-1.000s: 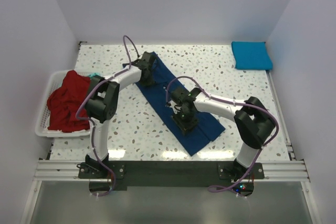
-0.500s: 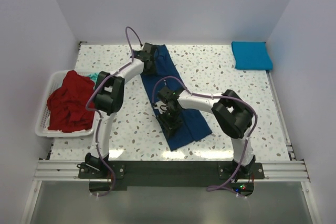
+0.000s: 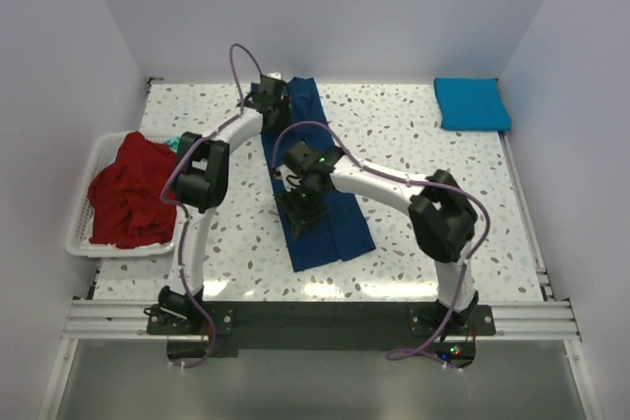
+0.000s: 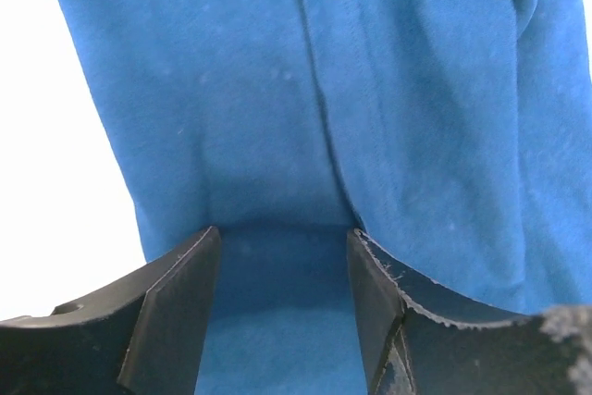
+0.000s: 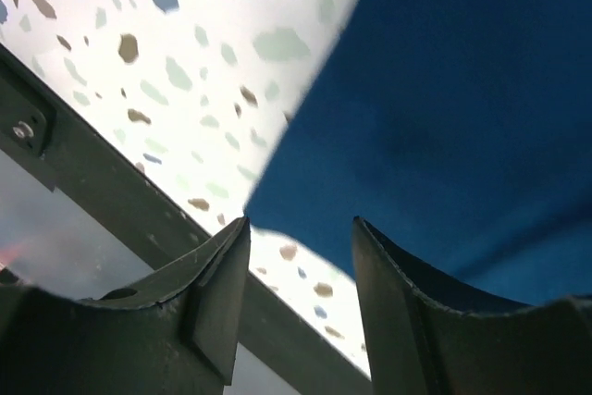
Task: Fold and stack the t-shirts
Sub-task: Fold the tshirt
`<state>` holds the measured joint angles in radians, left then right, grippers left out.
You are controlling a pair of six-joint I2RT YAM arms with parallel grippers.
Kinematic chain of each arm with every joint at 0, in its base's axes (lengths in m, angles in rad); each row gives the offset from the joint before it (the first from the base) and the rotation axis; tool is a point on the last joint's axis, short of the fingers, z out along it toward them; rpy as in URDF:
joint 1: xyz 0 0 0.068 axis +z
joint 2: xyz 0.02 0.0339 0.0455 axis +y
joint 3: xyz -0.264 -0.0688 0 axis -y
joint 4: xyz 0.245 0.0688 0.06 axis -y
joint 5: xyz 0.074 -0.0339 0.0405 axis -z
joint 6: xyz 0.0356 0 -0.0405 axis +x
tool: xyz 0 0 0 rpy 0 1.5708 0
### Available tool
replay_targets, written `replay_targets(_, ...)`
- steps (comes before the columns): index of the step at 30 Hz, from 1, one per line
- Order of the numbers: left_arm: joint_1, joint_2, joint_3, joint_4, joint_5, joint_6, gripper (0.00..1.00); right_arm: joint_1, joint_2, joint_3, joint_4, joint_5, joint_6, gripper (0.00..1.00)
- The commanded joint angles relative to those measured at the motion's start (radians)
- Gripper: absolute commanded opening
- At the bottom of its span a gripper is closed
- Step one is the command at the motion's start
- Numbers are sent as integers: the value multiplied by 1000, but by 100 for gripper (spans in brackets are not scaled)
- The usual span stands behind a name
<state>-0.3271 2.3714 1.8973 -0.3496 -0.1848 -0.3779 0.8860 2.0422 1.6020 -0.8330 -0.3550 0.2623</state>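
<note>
Beneath the left hand (image 4: pixel 282 240) lies the far end of the folded navy t-shirt (image 3: pixel 343 233) on the counter (image 3: pixel 453 159). The right hand (image 5: pixel 301 228) is above its near half. Both hands are moderately wide and hold nothing.

Left gripper (image 4: pixel 282 240), right gripper (image 5: pixel 301 228) — jaws apart

Speckled table (image 3: pixel 413 145), carrying a long navy shirt (image 3: pixel 330 233) beneath both sets of jaws, a turquoise shirt (image 3: pixel 471 103) far right of them, a basket (image 3: pixel 84 233) left.
</note>
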Motion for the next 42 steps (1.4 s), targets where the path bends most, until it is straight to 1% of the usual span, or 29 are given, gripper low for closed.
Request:
replay_targets(1, 17, -119, -40, 50, 11, 28, 63, -24, -224, -81, -115, 157, 48, 52)
replay_targets(2, 17, -135, -46, 50, 13, 25, 63, -45, -256, -111, -126, 190, 55, 53)
replay_targets(3, 17, -164, -52, 50, 16, 20, 64, -58, -322, -143, -132, 230, 67, 54)
replay_targets(4, 17, -178, -63, 49, 18, 11, 64, -74, -350, -210, -141, 244, 74, 54)
replay_targets(6, 17, -219, -72, 38, 18, 5, 65, -130, -408, -281, -135, 257, 84, 54)
replay_targets(7, 17, -233, -87, 35, 18, -2, 65, -149, -463, -350, -114, 260, 86, 54)
replay_targets(9, 17, -280, -105, 15, 5, -13, 65, -205, -528, -436, -80, 252, 91, 54)
replay_targets(11, 17, -313, -119, -21, -10, -27, 66, -240, -548, -482, -60, 234, 89, 54)
replay_targets(12, 17, -352, -128, -37, -24, -33, 66, -248, -553, -502, -48, 222, 80, 54)
replay_targets(14, 14, -400, -173, -84, -39, -61, 66, -260, -551, -553, -11, 182, 74, 53)
replay_targets(15, 13, -458, -194, -101, -48, -71, 66, -259, -547, -565, -2, 166, 72, 52)
replay_targets(17, 0, -521, -283, -153, -47, -107, 68, -262, -537, -593, 9, 152, 72, 51)
replay_targets(18, -6, -588, -362, -166, -50, -119, 68, -262, -539, -606, 18, 156, 74, 51)
replay_targets(20, -33, -664, -458, -184, -54, -145, 69, -262, -548, -651, 66, 157, 81, 49)
replay_targets(21, -41, -732, -550, -193, -56, -157, 70, -262, -548, -663, 80, 156, 87, 49)
replay_targets(23, -75, -803, -642, -232, -53, -203, 70, -263, -544, -682, 104, 143, 92, 48)
replay_targets(24, -90, -871, -735, -239, -48, -235, 70, -265, -536, -686, 113, 136, 92, 47)
replay_targets(26, -147, -932, -826, -264, -54, -272, 70, -265, -527, -692, 127, 146, 89, 47)
replay_targets(27, -165, -981, -901, -276, -44, -291, 70, -263, -521, -691, 127, 154, 86, 46)
replay_targets(29, -219, -1024, -969, -301, -19, -360, 70, -265, -516, -682, 126, 183, 86, 45)
replay_targets(30, -242, -1066, -1030, -305, -7, -386, 70, -265, -517, -679, 126, 191, 86, 45)
replay_targets(31, -286, -1084, -1056, -308, -2, -432, 70, -265, -522, -672, 126, 208, 89, 45)
replay_targets(34, -349, -1130, -1141, -322, 25, -511, 70, -263, -518, -659, 126, 246, 95, 45)
replay_targets(39, -411, -1149, -1202, -322, 50, -567, 70, -265, -513, -663, 158, 307, 110, 45)
replay_targets(42, -434, -1138, -1215, -309, 57, -585, 70, -266, -478, -666, 181, 297, 107, 45)
